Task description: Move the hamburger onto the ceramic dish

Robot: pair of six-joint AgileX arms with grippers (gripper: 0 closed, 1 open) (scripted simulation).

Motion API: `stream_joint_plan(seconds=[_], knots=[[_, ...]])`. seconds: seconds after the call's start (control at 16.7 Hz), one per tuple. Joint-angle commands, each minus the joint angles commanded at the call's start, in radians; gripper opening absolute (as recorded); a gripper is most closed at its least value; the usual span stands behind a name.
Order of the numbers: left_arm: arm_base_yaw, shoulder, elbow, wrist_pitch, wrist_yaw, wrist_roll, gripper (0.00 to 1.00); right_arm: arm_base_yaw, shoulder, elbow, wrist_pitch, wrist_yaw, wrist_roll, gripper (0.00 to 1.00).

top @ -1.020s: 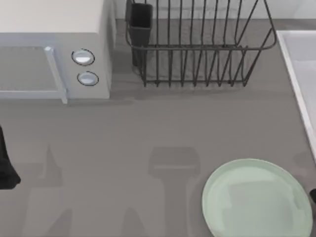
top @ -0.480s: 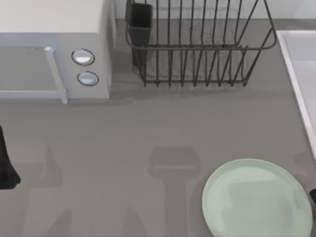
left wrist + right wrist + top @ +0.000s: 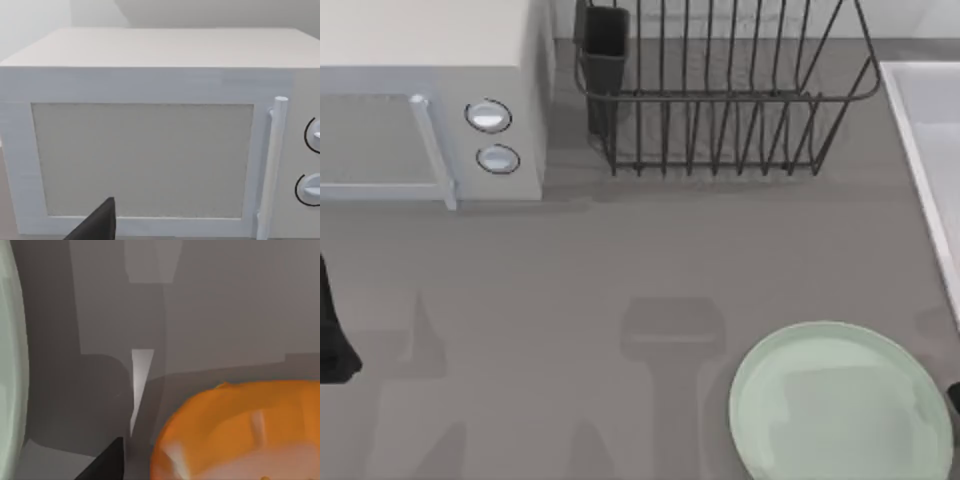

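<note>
Hovering right pincer — hamburger close beneath

Matte black all over, plain and unmarked. Left arm: a dark, blocky, angular piece at the top view's left edge. Right arm: a small black sliver at the right edge. One black pointed finger in the left wrist view, another finger in the right wrist view, both smooth wedges.
</note>
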Motion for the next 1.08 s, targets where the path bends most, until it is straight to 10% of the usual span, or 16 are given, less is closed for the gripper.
stream_joint_plan(seconds=[1.08], knots=[[0.000, 0.000, 0.000, 0.000, 0.000, 0.000, 1.00, -0.008, -0.242, 0.321, -0.542, -0.015, -0.011, 0.00]])
